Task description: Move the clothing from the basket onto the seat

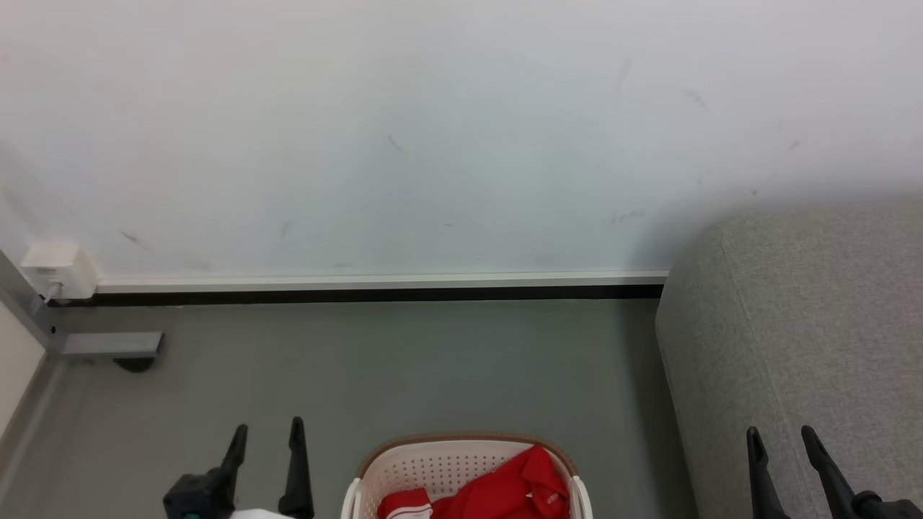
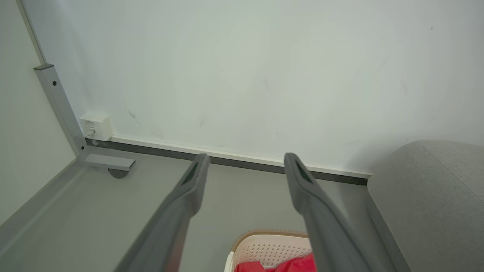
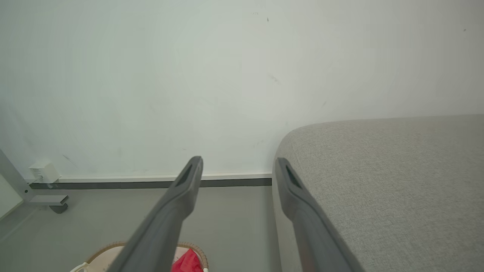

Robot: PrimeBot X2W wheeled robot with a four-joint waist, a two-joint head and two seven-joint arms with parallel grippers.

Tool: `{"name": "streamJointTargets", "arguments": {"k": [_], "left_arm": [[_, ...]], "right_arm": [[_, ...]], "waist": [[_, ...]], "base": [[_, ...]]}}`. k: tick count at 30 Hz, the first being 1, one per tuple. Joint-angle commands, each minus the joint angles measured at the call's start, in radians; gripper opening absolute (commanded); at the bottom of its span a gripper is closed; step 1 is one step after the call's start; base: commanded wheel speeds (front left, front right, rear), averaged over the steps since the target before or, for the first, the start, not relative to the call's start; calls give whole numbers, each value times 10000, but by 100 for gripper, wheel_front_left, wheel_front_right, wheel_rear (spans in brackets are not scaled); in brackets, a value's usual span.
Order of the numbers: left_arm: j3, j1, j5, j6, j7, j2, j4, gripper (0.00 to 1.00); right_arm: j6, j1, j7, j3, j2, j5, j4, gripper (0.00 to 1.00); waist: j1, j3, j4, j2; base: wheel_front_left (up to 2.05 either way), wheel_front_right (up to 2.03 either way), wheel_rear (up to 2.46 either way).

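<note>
Red clothing crumpled in cream basket; grey seat beside.

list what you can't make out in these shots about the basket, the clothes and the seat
Basket: head view's bottom edge cuts off its near part, so its fill is unknown.
Clothing: same edge cuts it; the garment count can't be told. In the left wrist view a finger of the left gripper covers part.
Seat: runs off the right edge in the head view; its full extent is unseen.

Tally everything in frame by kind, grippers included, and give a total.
Grippers: 2, left gripper and right gripper, both open
Basket: 1
Red clothing, one heap: 1
Seat: 1
Wall box: 1
Total: 6
</note>
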State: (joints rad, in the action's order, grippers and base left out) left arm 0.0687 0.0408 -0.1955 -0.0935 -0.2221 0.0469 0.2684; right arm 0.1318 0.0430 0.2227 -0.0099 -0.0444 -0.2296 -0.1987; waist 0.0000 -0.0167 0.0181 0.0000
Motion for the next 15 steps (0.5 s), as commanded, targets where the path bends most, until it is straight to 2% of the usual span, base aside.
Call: {"name": "streamJointTargets", "arguments": {"k": [1, 7, 15], "left_arm": [[-38, -79, 276, -42, -120, 81, 35, 100], [-91, -95, 543, 62, -220, 78, 93, 100], [-231, -174, 926, 464, -365, 75, 270, 100]], "right_arm": [[-17, 68, 91, -47, -93, 213, -25, 100], [-18, 90, 190, -143, -96, 404, -57, 100], [-20, 155, 364, -241, -93, 863, -89, 100]], "waist": [[0, -11, -9, 0], [0, -2, -11, 0], [0, -31, 12, 0]], "base": [[0, 0, 0], [0, 0, 0], [0, 0, 0]]}}
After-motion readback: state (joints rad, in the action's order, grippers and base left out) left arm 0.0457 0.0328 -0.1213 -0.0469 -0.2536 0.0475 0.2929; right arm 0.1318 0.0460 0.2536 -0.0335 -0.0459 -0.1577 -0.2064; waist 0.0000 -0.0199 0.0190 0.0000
